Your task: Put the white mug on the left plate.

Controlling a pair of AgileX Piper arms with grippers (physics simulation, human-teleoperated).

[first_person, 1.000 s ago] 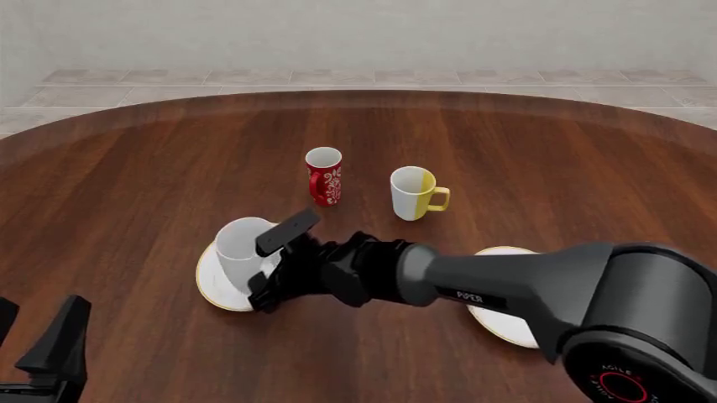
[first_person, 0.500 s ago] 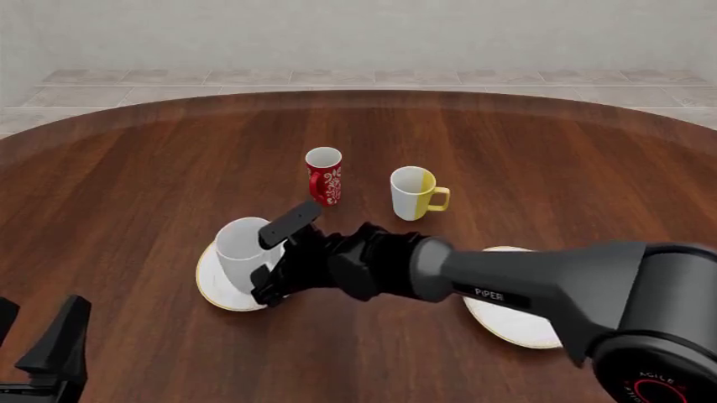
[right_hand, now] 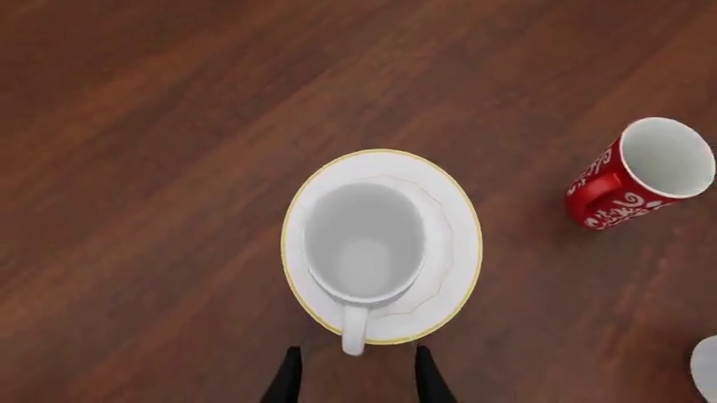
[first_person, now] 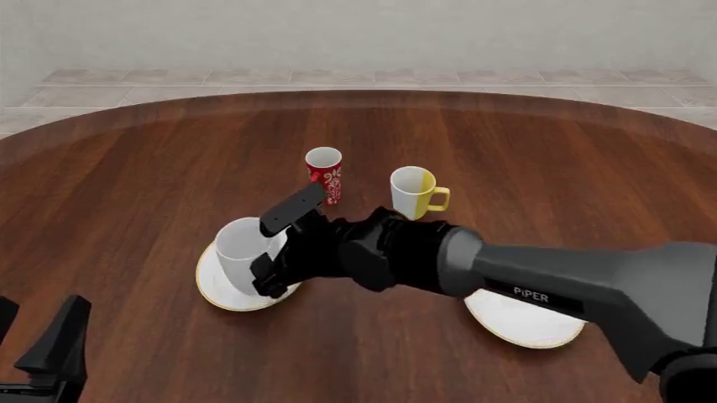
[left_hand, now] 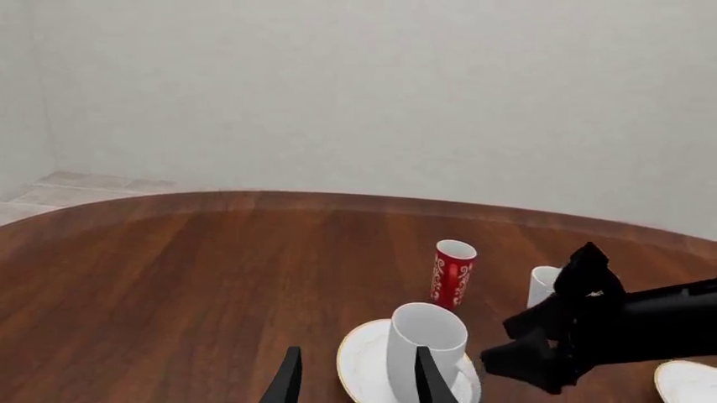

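The white mug (first_person: 238, 249) stands upright on the left plate (first_person: 213, 290), its handle toward my right arm. My right gripper (first_person: 280, 245) hovers just above and beside the mug, open, with its fingers clear of it. From the right wrist view I look straight down into the mug (right_hand: 364, 243) on the plate (right_hand: 446, 210), and the right gripper (right_hand: 356, 374) holds nothing. My left gripper (first_person: 45, 348) waits open at the near left corner. Its wrist view shows the left gripper (left_hand: 358, 382), the mug (left_hand: 426, 340) and the plate (left_hand: 361, 361).
A red patterned cup (first_person: 324, 176) and a white-and-yellow mug (first_person: 417, 193) stand behind the left plate. A second gold-rimmed plate (first_person: 526, 323) lies on the right, partly under my right arm (first_person: 526, 277). The table is dark wood.
My right gripper has risen and drawn slightly back from the white mug, which stays put on the left plate. The left arm has not moved.
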